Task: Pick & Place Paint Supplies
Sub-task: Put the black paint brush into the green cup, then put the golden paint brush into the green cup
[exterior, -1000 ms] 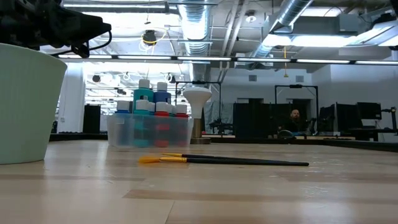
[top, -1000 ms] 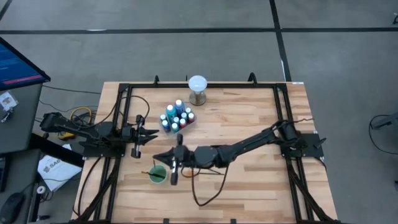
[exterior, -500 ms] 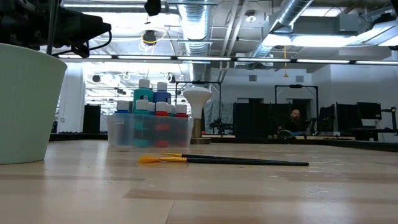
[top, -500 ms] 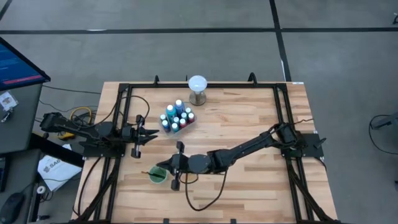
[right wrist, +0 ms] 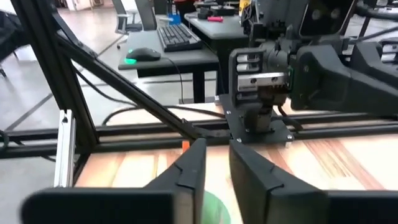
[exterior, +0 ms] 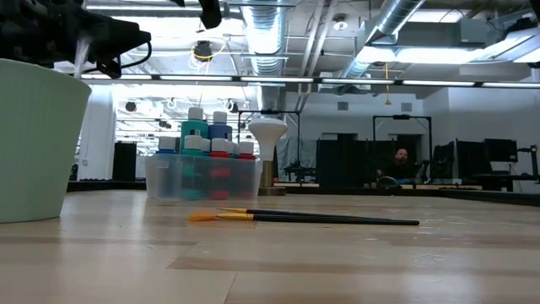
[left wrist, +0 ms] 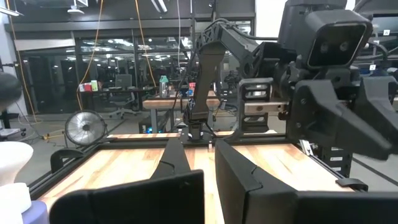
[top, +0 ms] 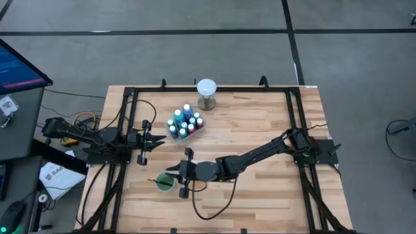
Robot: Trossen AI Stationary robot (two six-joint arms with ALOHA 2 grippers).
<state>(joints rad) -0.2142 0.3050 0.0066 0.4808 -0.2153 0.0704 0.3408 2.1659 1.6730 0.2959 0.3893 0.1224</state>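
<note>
Several white-capped paint bottles stand in a clear bin (top: 185, 122) (exterior: 202, 165) on the table's far left part. An orange-tipped dark brush (exterior: 321, 219) lies flat on the wood. A green cup (top: 164, 182) (exterior: 34, 135) (right wrist: 214, 208) stands near the near edge, and a thin stick (exterior: 80, 52) shows just above its rim. My right gripper (top: 174, 173) (right wrist: 217, 144) hovers level just right of and above the cup, pointing toward the table's left, with a narrow gap and nothing between its fingers. My left gripper (top: 159, 138) (left wrist: 198, 142) waits at the left edge, slightly open.
A white globe on a grey stand (top: 207, 91) (exterior: 268, 135) sits at the far edge behind the bin. A black frame (top: 133, 97) runs around the table. A cable (top: 208, 208) loops under the right arm. Bare wood lies on the right half.
My right gripper has moved down and slightly toward the near edge. In the low view a thin stick now shows above the cup's rim where none showed a second ago.
</note>
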